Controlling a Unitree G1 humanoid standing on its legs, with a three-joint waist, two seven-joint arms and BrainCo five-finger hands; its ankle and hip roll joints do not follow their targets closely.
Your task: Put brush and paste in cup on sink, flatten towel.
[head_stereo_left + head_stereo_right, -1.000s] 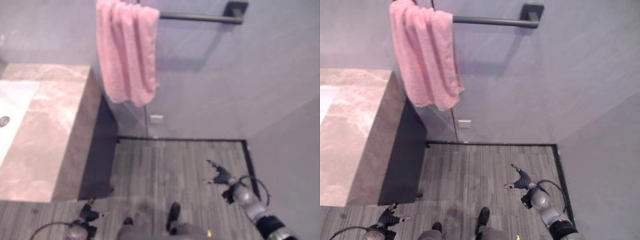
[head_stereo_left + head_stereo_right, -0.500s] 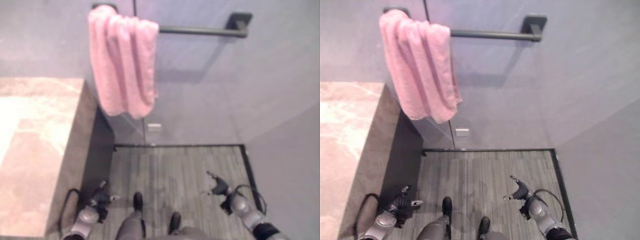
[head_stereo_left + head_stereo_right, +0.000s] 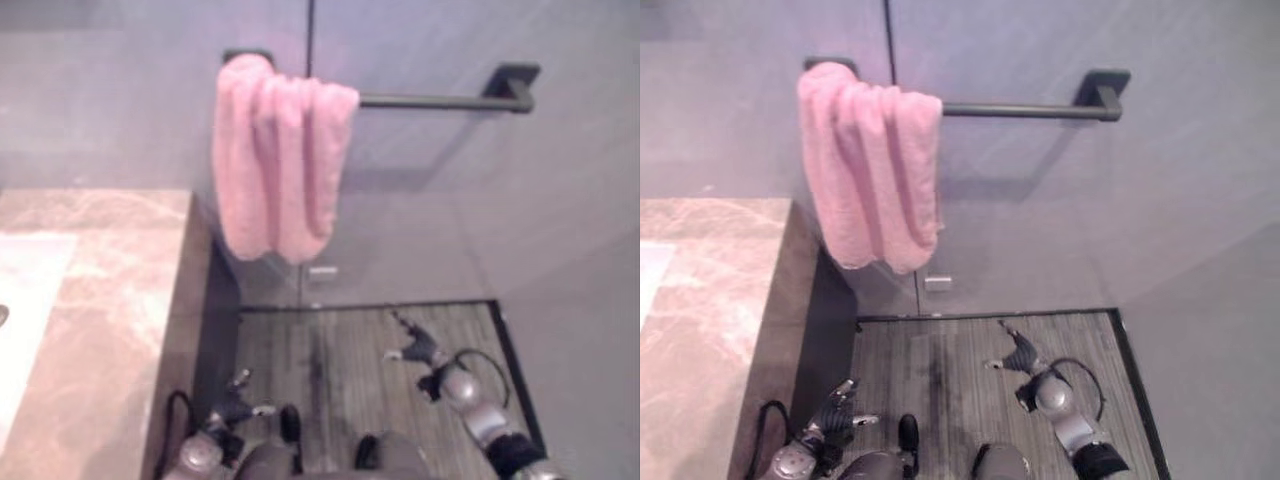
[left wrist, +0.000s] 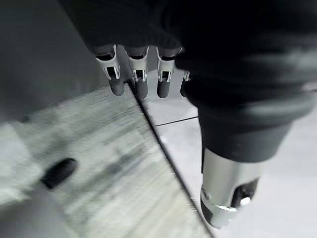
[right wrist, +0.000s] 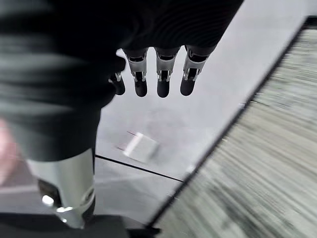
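A pink towel (image 3: 872, 175) is seen draped over the left end of a dark towel rail (image 3: 1040, 108) fixed to a grey wall (image 3: 1180, 170). The towel is bunched into vertical folds rather than spread flat, and its lower edge hangs to the right of the far end of a marble worktop (image 3: 710, 300) that is set against the wall on the left. A pale sink basin (image 3: 25, 310) is recessed into that worktop at the left edge of the left eye view. A small white plate (image 3: 938, 283) is mounted low on the wall beneath the towel. The floor (image 3: 960, 360) is laid with grey wood-grain planks and is bordered by a dark strip along the wall.

The left hand (image 3: 835, 418) is held low beside the dark side of the worktop, well below the towel and apart from it; its fingers (image 4: 141, 82) are shown straight and relaxed in the left wrist view, and nothing is held. The right hand (image 3: 1018, 352) is held over the floor near the wall, below and to the right of the towel, with its fingers (image 5: 163, 74) likewise extended and nothing gripped
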